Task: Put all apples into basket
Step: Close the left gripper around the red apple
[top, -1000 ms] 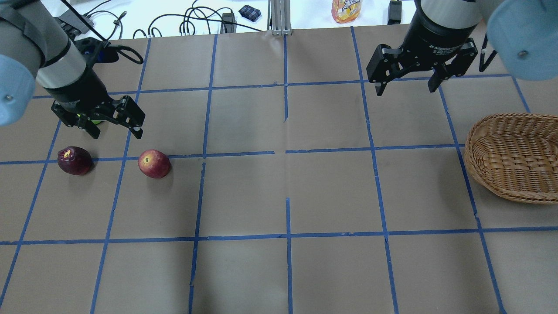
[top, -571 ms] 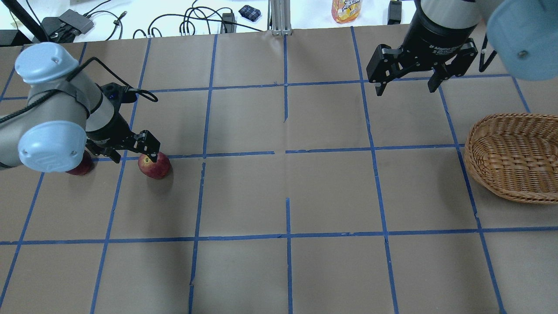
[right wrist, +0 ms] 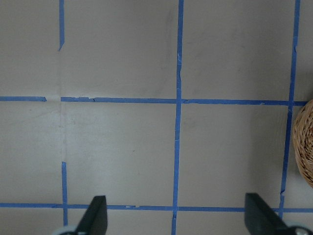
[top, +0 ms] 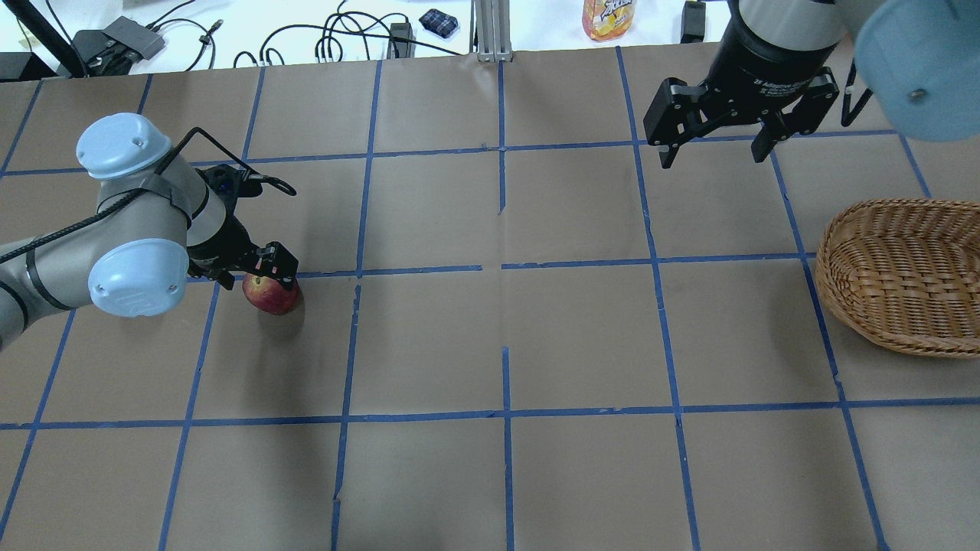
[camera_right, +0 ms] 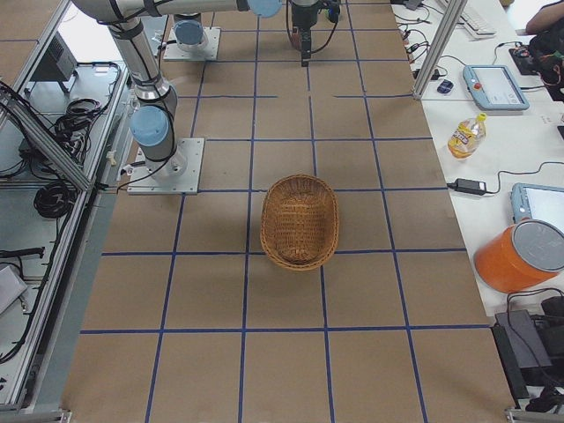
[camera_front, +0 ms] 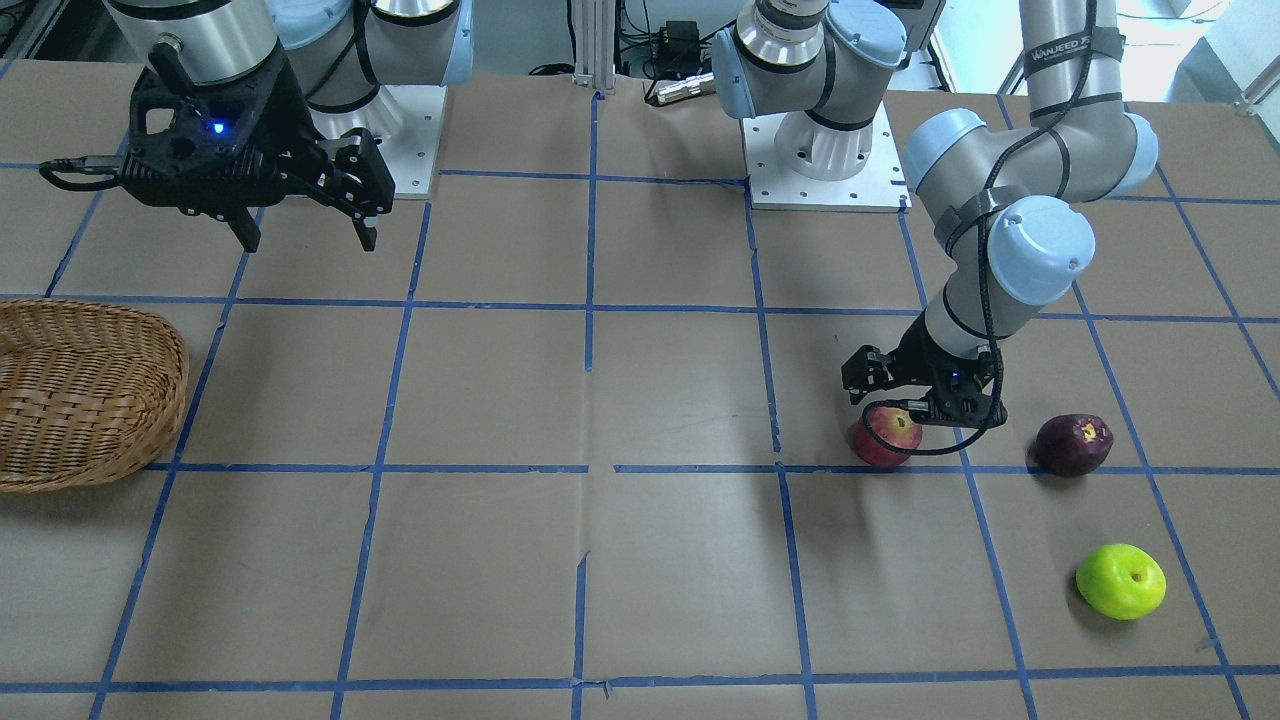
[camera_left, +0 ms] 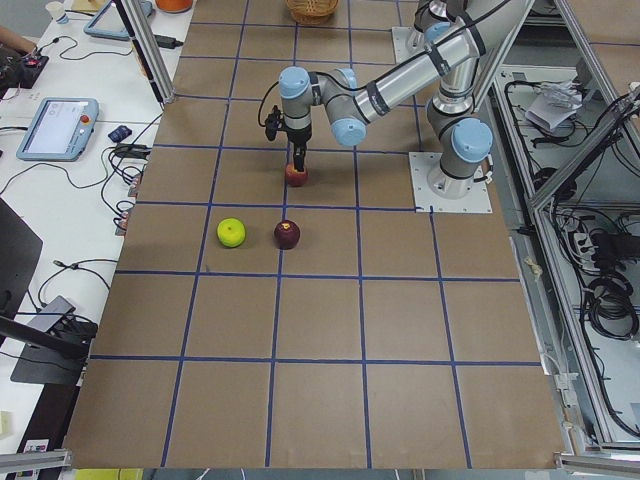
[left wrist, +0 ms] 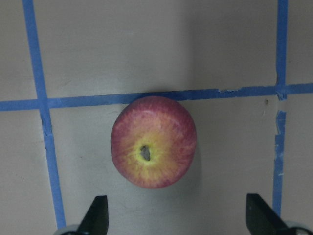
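The red apple (top: 270,295) with a yellowish top sits on the table at the left, on a blue tape line. My left gripper (top: 260,274) is open and hangs just above it; in the left wrist view the apple (left wrist: 153,142) lies just ahead of the fingertips (left wrist: 98,215). The dark maroon apple (camera_front: 1072,444) and the lime green apple (camera_front: 1121,581) lie apart on the table beyond it; my left arm hides them in the overhead view. My right gripper (top: 716,149) is open and empty, high above the table. The wicker basket (top: 903,275) stands at the right edge, holding nothing.
Blue tape lines divide the brown table (top: 505,344) into squares. A juice bottle (top: 609,17) and cables (top: 337,38) lie past the far edge. Both arm bases (camera_front: 820,150) stand on the robot's side.
My left arm has swung from over the green apple toward the red apple and lowered over it, gripper still open. The right arm has not moved.
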Controlling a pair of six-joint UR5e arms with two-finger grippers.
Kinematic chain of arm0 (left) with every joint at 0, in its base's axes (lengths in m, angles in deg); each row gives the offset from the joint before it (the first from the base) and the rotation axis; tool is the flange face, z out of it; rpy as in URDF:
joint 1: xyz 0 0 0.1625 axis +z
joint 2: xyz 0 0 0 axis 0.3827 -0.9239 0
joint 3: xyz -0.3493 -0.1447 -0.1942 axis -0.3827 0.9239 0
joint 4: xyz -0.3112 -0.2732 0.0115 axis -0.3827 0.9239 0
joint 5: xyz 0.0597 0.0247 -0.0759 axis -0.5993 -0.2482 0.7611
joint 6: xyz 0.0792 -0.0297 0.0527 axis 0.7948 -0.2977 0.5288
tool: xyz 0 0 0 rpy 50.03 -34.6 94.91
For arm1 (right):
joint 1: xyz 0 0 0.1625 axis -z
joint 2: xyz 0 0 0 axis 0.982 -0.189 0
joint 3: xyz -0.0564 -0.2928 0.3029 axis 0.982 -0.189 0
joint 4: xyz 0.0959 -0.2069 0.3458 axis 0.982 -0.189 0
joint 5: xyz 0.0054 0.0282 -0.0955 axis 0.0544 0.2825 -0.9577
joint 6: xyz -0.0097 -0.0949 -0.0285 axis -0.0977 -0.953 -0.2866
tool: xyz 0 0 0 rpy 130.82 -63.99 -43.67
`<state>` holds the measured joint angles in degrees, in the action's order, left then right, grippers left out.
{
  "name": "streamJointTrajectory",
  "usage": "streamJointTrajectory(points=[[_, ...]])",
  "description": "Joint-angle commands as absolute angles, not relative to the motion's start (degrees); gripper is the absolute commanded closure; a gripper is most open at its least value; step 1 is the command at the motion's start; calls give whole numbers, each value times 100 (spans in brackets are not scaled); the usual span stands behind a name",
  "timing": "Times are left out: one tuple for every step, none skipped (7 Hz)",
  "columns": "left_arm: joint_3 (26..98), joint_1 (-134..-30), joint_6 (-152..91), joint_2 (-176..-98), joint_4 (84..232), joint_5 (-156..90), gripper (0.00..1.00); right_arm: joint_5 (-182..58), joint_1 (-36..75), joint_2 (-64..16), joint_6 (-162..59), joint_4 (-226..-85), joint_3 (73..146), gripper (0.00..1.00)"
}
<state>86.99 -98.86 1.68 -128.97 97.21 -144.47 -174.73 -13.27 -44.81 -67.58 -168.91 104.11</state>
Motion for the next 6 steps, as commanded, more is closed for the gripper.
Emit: streamJointTrajectory(points=[[8715, -9879, 248, -13221, 9380, -14451, 0, -17473, -1327, -4481, -6758, -16891, 10410, 0], [8724, -9879, 231, -13265, 9371, -14451, 0, -17473, -1327, -4481, -6758, -16891, 10410, 0], [8733, -9879, 239, -13326, 9284, -14460, 0, -17473, -1327, -4481, -6758, -16891, 10410, 0], [8733, -9870, 222, -13397, 9205, -14460, 0, -17473, -1327, -4481, -6758, -16891, 10410, 0], [8742, -9870, 178, -13449, 9169, -14460, 0, -17473, -1327, -4481, -6758, -16891, 10410, 0], [8724, -9879, 143, -13511, 9143, -14460, 3, -17473, -1327, -4481, -6758, -16891, 10410, 0]])
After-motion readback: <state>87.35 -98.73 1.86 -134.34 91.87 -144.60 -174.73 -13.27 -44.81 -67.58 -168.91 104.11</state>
